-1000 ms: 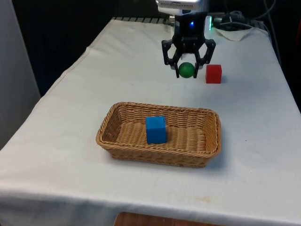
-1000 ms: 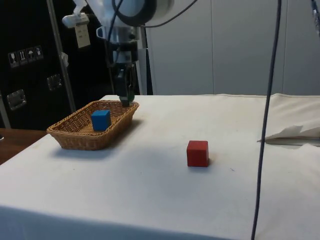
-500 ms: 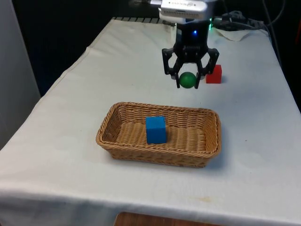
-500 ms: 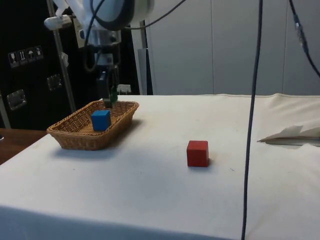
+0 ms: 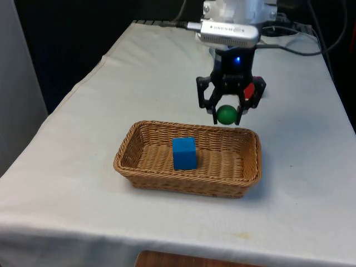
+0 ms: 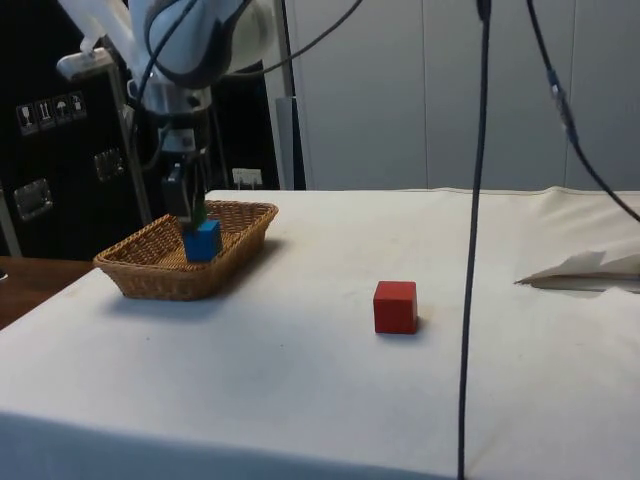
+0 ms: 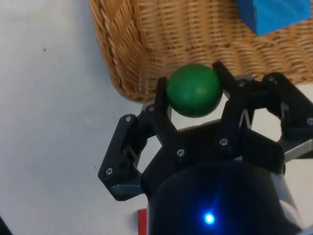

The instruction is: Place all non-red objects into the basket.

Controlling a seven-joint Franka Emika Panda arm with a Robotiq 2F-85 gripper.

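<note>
My gripper [image 5: 226, 115] is shut on a green ball [image 5: 226, 114], holding it in the air just over the far rim of the wicker basket [image 5: 140, 177]. In the wrist view the green ball [image 7: 193, 90] sits between the fingers [image 7: 163, 98] above the basket's corner [image 7: 122, 58]. A blue cube [image 5: 184, 153] lies inside the basket. In the side view my gripper [image 6: 186, 205] hangs over the basket [image 6: 150, 280] next to the blue cube [image 6: 203, 241]. A red cube [image 6: 395, 306] rests on the cloth, partly hidden behind my gripper in the front view [image 5: 250, 90].
A crumpled white cloth or paper [image 6: 590, 268] lies at the far end of the table near the robot's base. Cables [image 6: 470, 200] hang down in front of the side view. White cloth spreads around the basket.
My gripper has carried the green ball away from the red cube and towards the basket, from above the cloth to over the basket's far rim.
</note>
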